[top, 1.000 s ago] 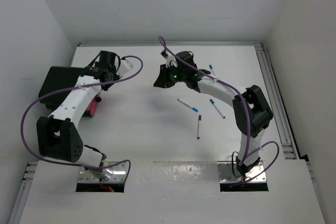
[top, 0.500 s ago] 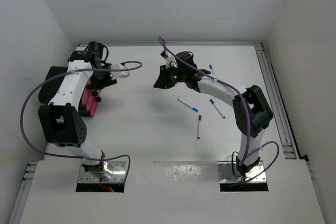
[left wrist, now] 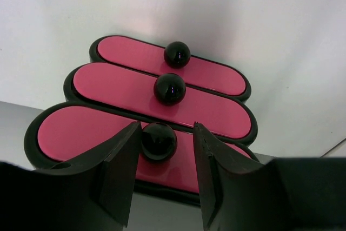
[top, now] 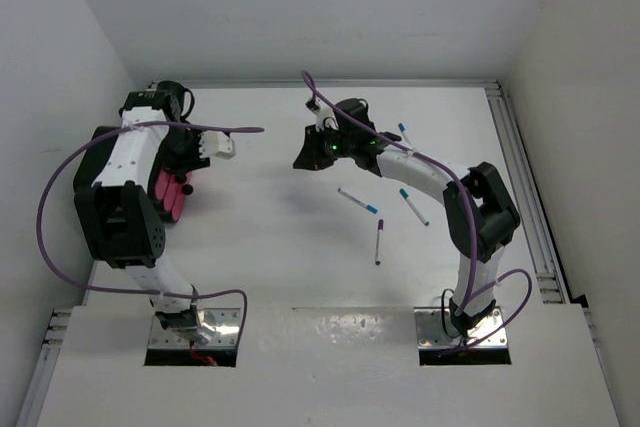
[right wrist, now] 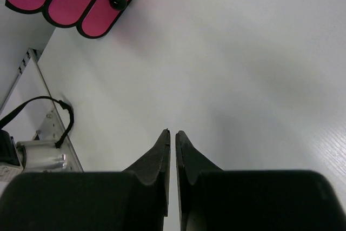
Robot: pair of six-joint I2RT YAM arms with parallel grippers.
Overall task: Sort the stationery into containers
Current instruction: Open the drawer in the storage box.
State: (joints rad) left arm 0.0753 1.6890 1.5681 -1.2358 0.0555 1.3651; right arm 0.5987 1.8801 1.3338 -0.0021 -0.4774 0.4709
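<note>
A: Your left gripper (left wrist: 165, 133) has its jaws apart with nothing in them. Low in the left wrist view they frame the nearest black knob (left wrist: 158, 142) of the pink-fronted drawers (left wrist: 162, 87). I cannot tell whether they touch it.

B: You see those drawers as three long pink sections rimmed in black, with a round knob on each. From above they lie at the left of the worktop (top: 280, 257), set in the black box (top: 88, 155), which your left arm (top: 125, 162) partly covers.

A: Your right gripper (right wrist: 172, 133) hangs over the worktop at upper centre, jaws together and empty.

B: Your pens lie loose right of centre. A blue-tipped pen (top: 357, 200) and a teal-tipped pen (top: 414, 206) lie side by side but apart. A purple pen (top: 379, 241) lies just below them. An upper pen (top: 404, 132) sits close to your right arm (top: 430, 172).
</note>
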